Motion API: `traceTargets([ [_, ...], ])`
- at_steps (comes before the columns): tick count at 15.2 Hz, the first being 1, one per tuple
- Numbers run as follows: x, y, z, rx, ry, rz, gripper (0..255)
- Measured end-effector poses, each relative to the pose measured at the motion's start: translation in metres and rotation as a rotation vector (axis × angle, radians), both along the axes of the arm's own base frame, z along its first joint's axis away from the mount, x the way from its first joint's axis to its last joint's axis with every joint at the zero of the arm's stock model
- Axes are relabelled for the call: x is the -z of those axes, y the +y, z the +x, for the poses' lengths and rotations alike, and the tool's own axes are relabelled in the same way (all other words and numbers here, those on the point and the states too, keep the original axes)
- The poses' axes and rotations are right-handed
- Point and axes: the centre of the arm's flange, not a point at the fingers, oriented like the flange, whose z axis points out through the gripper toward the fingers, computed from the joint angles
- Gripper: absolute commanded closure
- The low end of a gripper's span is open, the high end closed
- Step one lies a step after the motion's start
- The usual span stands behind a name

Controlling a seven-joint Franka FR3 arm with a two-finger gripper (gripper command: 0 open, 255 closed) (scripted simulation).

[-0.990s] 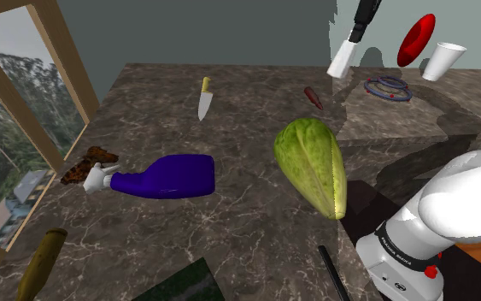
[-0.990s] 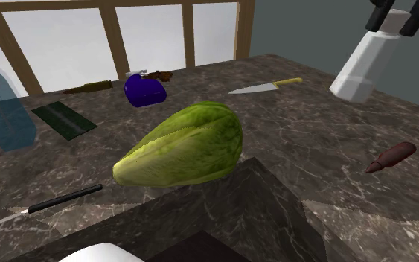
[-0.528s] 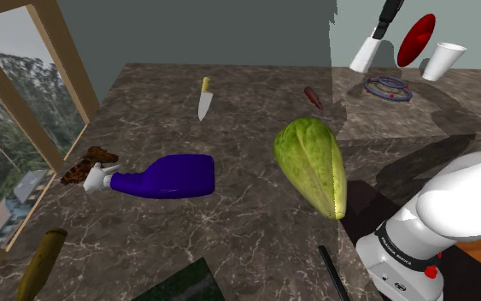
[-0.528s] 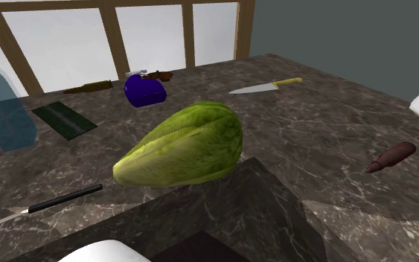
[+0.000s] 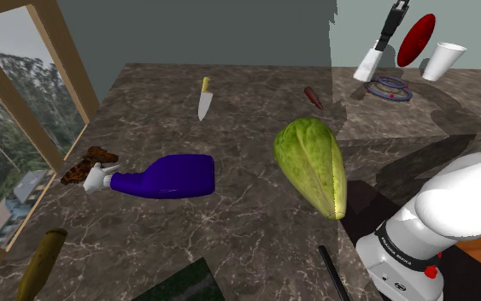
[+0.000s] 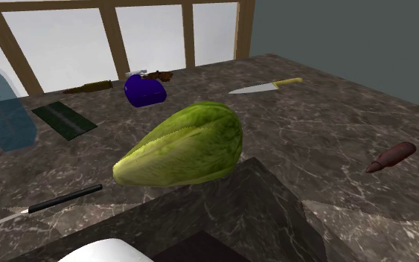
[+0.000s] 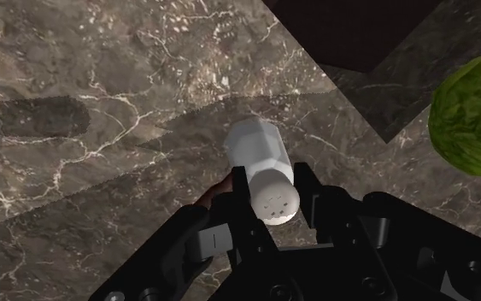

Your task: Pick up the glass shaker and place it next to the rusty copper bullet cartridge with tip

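From where I stand, the black gripper (image 7: 272,195) is clamped on the white shaker (image 7: 261,162) at its perforated cap end, so the body points down, tilted, and the base is free to meet the marble counter (image 5: 230,128) first. In the shoulder view the shaker hangs just at the upper-left edge of a ringed toy (image 5: 388,87), and the reddish-brown cartridge (image 5: 313,97) lies lower, towards that view's left. I'd judge it mid-carry, not yet lowered beside the cartridge

a dark brown marble counter (image 5: 247,128) veined in white runs to a flat grey-green wall (image 5: 213,30). beside it stands a wood-framed window (image 5: 8,68) — daylight comes through, with wooded hills and a rooftop outside.
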Motion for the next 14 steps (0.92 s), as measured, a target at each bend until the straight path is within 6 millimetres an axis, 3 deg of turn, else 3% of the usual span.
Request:
traceTargets([
  [14,0.075,0.000,-0.001,0.000,0.000,0.000,255],
])
